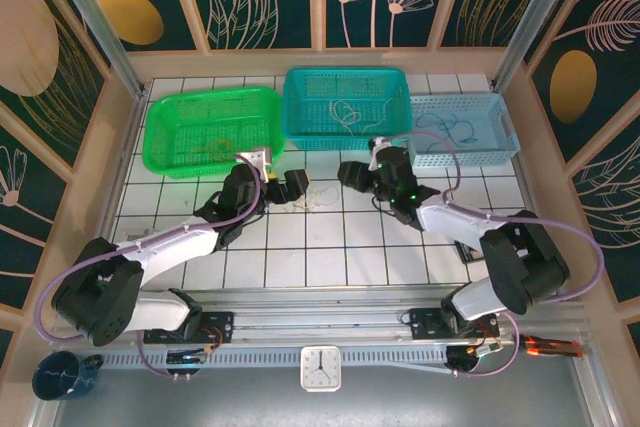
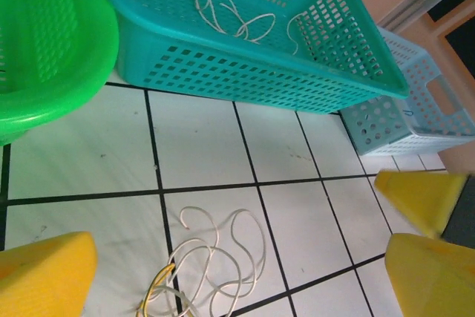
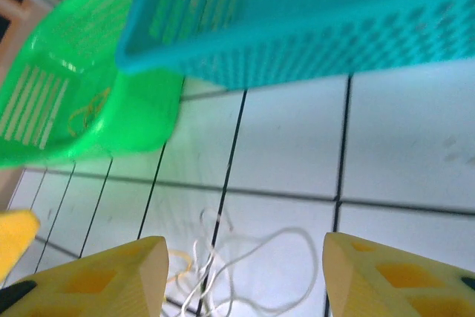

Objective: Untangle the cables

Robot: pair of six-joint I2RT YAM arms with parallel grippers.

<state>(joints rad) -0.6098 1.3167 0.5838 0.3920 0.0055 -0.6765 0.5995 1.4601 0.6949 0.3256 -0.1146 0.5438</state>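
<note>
1. Already we see sorting done: a yellow-orange wire [image 1: 215, 145] lies in the green plastic mesh basket [image 1: 155, 127] far left, thin white wires [image 1: 345, 112] in the teal mesh basket [image 1: 345, 72] far centre, and a light blue wire [image 1: 450, 129] in the pale blue basket [image 1: 465, 159] far right.
2. Left over: a small tangle of white and yellow cables [image 2: 211, 257] on the white tiled table [image 2: 200, 146], just near of the teal basket.
3. Over it hangs the left gripper [image 2: 237, 246], fingers wide apart, holding nothing.
4. Opposite, the right gripper [image 3: 241, 246] has its fingers apart too, empty.
5. We judge it mostly done; that last knot needs separating.
</note>
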